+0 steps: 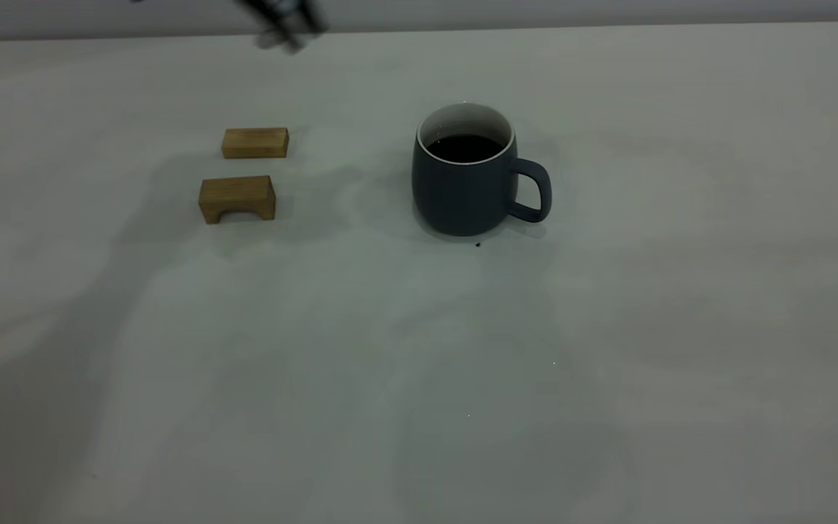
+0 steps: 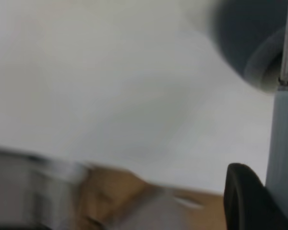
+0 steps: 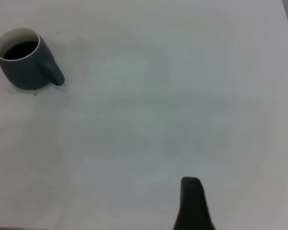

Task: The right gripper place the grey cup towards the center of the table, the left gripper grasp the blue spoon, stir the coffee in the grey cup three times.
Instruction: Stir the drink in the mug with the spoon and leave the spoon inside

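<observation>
Left wrist view: left end effector seems clenched on the blue spoon; swing toward the upper right, then lower it centred into the grey cup.

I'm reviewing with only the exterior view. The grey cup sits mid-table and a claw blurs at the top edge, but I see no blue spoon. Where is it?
Observer: The left wrist view shows the blue spoon held in the left claw, its handle running beside one finger.
Operator: What does that camera see below?
Observer: A wooden block, close underneath.
Operator: And the right arm?
Observer: The right claw hangs far from the grey cup, with bare table between them.
</observation>
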### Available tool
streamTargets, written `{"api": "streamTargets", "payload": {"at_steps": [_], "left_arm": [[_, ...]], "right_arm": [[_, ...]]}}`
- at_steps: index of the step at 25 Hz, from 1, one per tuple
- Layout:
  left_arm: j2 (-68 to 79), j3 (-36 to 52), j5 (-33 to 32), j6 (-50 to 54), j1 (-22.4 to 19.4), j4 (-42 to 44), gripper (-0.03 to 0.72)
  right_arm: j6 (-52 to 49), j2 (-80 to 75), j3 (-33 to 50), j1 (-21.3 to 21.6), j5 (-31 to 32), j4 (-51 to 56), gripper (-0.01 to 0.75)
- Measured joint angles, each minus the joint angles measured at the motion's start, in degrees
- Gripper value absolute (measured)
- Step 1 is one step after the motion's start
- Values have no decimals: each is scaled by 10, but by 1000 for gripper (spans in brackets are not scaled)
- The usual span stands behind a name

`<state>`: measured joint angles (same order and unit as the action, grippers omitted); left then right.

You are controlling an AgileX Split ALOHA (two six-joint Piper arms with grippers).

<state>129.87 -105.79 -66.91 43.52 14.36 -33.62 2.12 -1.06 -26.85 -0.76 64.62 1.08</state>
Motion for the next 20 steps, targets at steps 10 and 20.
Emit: {"api": "streamTargets", "payload": {"at_steps": [10,20], "left_arm": [[41,-3,1,76,23,-237,148],[109,-3,33,77,50,-312,148]], "right_arm": [[1,0,0,0,0,0,587],[1,0,0,0,0,0,587]]}}
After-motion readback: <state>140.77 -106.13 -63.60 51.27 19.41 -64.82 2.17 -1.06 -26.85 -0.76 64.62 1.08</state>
